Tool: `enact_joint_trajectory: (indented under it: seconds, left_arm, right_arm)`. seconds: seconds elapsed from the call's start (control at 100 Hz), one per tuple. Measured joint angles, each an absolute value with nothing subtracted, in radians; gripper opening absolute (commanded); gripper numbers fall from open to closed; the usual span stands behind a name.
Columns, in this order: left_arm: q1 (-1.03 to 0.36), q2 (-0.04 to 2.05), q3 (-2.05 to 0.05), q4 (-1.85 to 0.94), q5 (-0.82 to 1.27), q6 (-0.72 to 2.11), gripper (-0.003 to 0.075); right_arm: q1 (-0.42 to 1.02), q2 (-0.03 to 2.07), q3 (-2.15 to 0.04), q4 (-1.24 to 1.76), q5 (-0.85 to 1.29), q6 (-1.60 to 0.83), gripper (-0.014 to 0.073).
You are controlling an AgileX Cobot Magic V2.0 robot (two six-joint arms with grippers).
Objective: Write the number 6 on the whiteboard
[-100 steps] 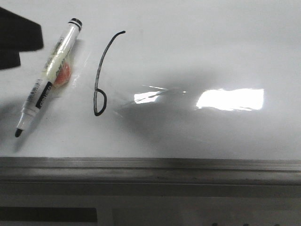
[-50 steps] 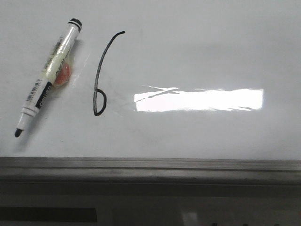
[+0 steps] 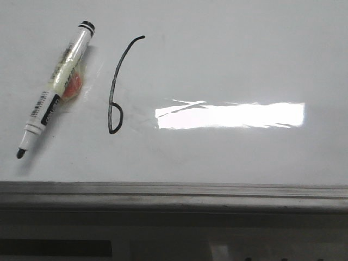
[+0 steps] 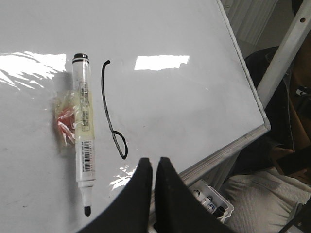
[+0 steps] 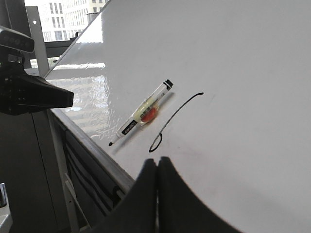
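The whiteboard (image 3: 228, 65) fills the front view, with a bright rectangular reflection at its middle. The number 6 (image 3: 112, 87) is a thin black slanted stroke ending in a small narrow loop, left of centre. A white marker (image 3: 57, 89), uncapped, lies flat on the board left of the 6, tip towards the near edge, with an orange lump taped to it. No gripper shows in the front view. My left gripper (image 4: 154, 162) is shut and empty, above the board's near edge close to the 6's loop (image 4: 121, 148). My right gripper (image 5: 158, 161) is shut and empty, off the board near the 6 (image 5: 177, 112).
A grey metal rail (image 3: 174, 193) runs along the board's near edge. A small clear box of markers (image 4: 211, 199) sits below that edge. A metal post (image 4: 286, 48) and grey cloth stand beside the board. The dark left arm (image 5: 29, 92) hangs at the board's side.
Earlier a dark arm part showed at the upper left of the front view and a shadow dimmed the reflection. Both are gone now. The marker and the 6 have not moved.
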State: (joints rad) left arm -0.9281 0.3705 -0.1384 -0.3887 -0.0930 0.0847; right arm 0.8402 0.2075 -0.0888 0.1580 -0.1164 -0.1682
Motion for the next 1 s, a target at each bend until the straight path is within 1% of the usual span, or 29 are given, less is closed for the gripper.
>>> enact_joint_trajectory:
  seconds: [0.3,0.39,0.46,0.53,0.66,0.87,1.0]
  left_arm:
    - [-0.928,0.370,-0.129,-0.387,-0.093,0.085,-0.0020]
    - [-0.918,0.370,-0.121,-0.330,-0.092,0.085,-0.0020]
    - [-0.883,0.370,-0.117,-0.261,-0.092,0.085,-0.0020]
    - [-0.819,0.370,-0.115,-0.214,-0.091,0.087,-0.0020]
    - [-0.658,0.351,-0.107,-0.176,-0.083,0.087,-0.0020]
    - [-0.409,0.210,-0.091,-0.072,-0.030,0.089,-0.0020]
    - [-0.252,0.120,-0.052,-0.052,-0.006,0.075,-0.0020]
  right_arm:
    - [0.840,0.208,-0.089,0.157,-0.116,-0.168,-0.0064]
    - [0.840,0.208,-0.089,0.157,-0.116,-0.168,-0.0064]
    - [0.840,0.208,-0.089,0.157,-0.116,-0.168,-0.0064]
    - [0.840,0.208,-0.089,0.157,-0.116,-0.168,-0.0064]
    - [0.840,0.208,-0.089,0.157,-0.116,-0.168,-0.0064]
    - [0.840,0.208,-0.089,0.157,-0.116,-0.168,-0.0064]
    - [0.840,0.208,-0.089,0.157,-0.116,-0.168,-0.0064]
